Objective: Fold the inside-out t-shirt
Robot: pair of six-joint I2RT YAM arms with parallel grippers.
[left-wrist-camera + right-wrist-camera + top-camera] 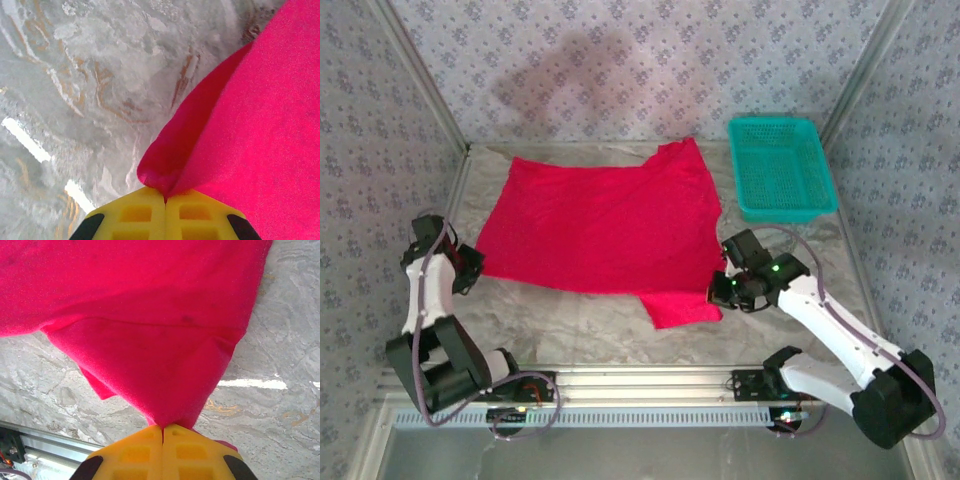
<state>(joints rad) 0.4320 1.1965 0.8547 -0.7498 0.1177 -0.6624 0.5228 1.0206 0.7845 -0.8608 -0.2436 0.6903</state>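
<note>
Now, the left arm is bent sharply at the left side of the table [580,320], forearm rising from its base and the wrist turned inward, so the left gripper [470,265] sits at the near-left corner of the inside-out t-shirt [600,220]. From the left wrist view, its yellow fingers [135,215] are pressed together with a pinch of red cloth caught between them, the fabric rising off the marbled surface in a small fold. Over on the other side, the right arm stretches from the near-right corner diagonally inward, forearm low, and the right gripper [720,288] meets the shirt's near-right edge. The right wrist view shows those jaws clenched too, red cloth gathered to a point right at the fingertips [135,450] and draping away from them. The shirt itself is bright red, plain, no print showing, spread mostly flat across the middle of the table with light wrinkles. Its long axis runs left to right. One sleeve-like flap pokes out toward the near edge just beside the right gripper, another peaks at the far-right corner, so the shoulder end seems to point right. A teal mesh basket [780,165] stands at the far right, just beside that far corner.
</note>
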